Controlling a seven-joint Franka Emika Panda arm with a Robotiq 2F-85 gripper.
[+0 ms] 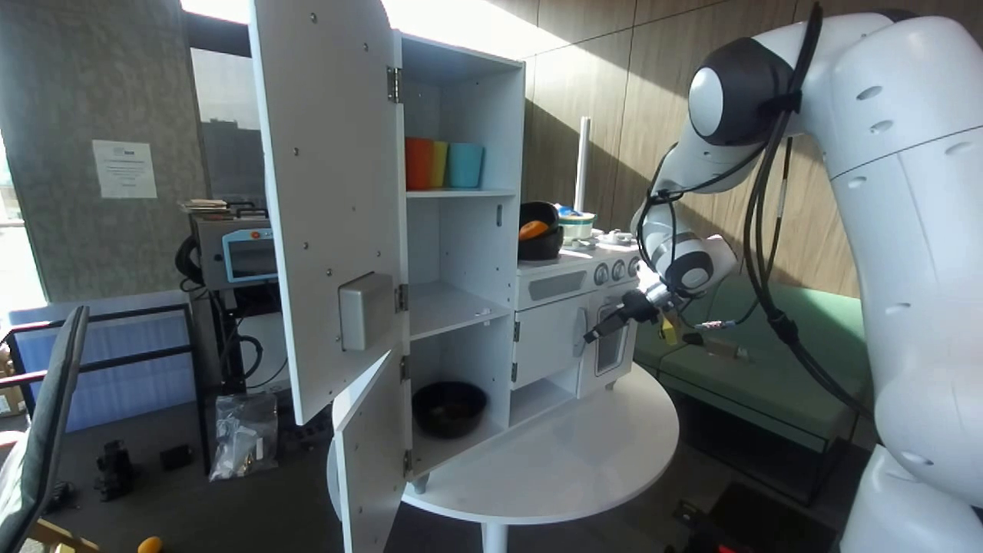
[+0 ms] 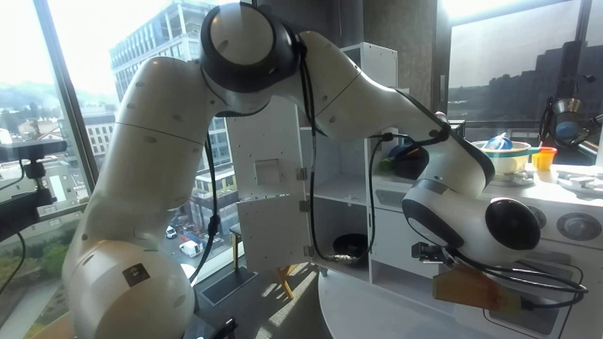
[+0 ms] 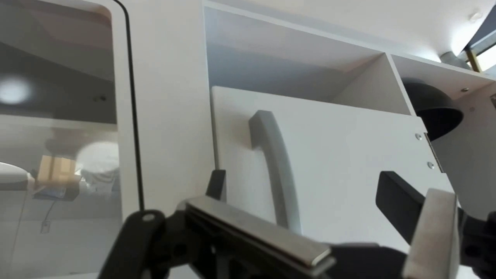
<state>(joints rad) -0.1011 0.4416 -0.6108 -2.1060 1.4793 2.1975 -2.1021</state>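
Handle [image 3: 279,166] of the white cabinet door [image 3: 356,162] lies ahead of the gripper [image 3: 304,184], seen between its two fingers [image 3: 399,205] in the wrist view. Centring the dial on that gap, it arcs from eleven o'clock down to about half past six, closer to the finger at nine. Both fingers stand wide apart; whether either touches the handle I cannot tell. In that view an open compartment [image 3: 279,62] lies toward twelve, a black bowl [image 3: 434,104] toward two and an oven window [image 3: 58,135] toward nine. In an exterior view the handle is just beside the fingers at nine o'clock, with the knobs [image 1: 618,269] between twelve and one.
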